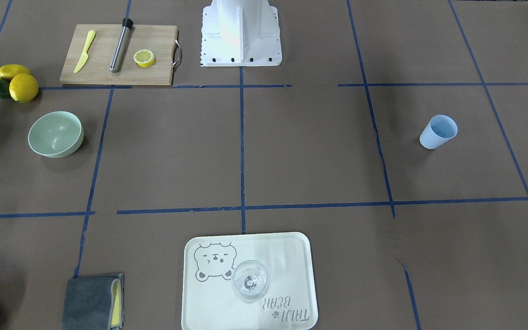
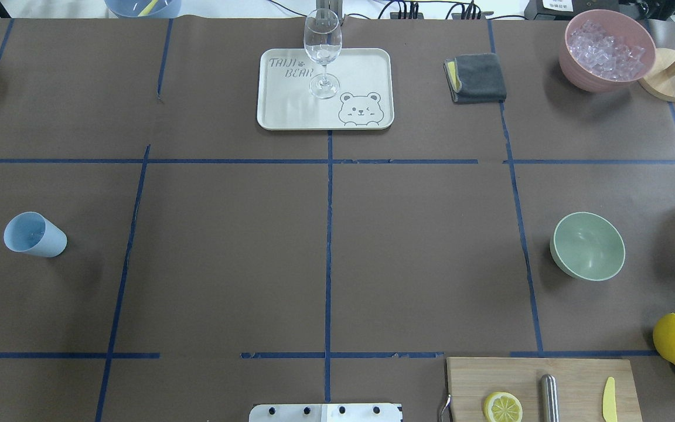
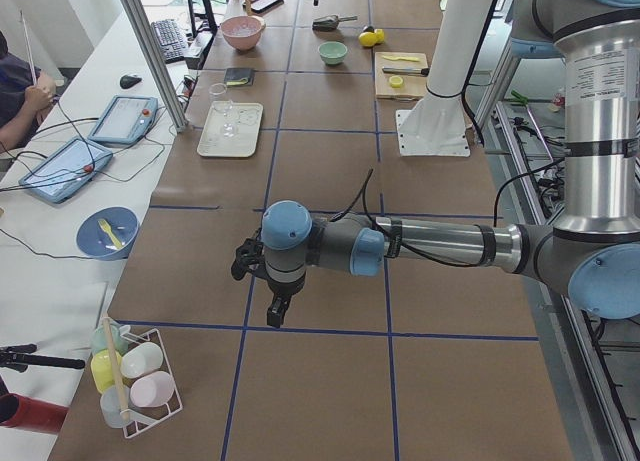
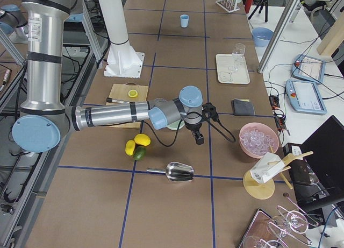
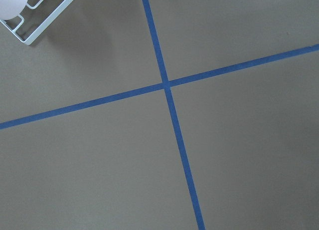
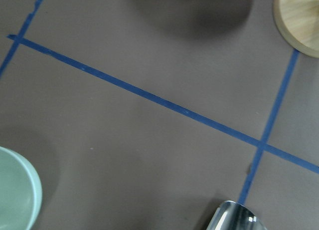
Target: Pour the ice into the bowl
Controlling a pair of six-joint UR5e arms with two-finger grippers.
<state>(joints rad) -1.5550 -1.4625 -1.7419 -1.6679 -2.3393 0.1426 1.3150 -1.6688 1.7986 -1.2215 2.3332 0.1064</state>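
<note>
The pale mint-green bowl (image 2: 588, 246) stands empty on the robot's right side of the table, also seen at bowl (image 1: 56, 134); its rim shows in the right wrist view as bowl (image 6: 15, 190). The ice (image 2: 604, 50) lies heaped in a pink container (image 4: 259, 139) at the far right. My right gripper (image 4: 199, 139) hangs over the table between bowl and pink container; whether it is open or shut I cannot tell. A metal scoop (image 4: 180, 172) lies on the table near it. My left gripper (image 3: 277, 309) hovers low over bare table far from the bowl, state unclear.
A tray (image 2: 367, 70) bears a clear glass (image 2: 321, 53). A grey cloth (image 2: 477, 77) lies beside it. A light blue cup (image 2: 34, 234) stands at the left. A cutting board (image 1: 103, 68) carries a lemon slice (image 1: 144, 58), a knife and a metal muddler. Lemons (image 1: 22, 87) lie nearby.
</note>
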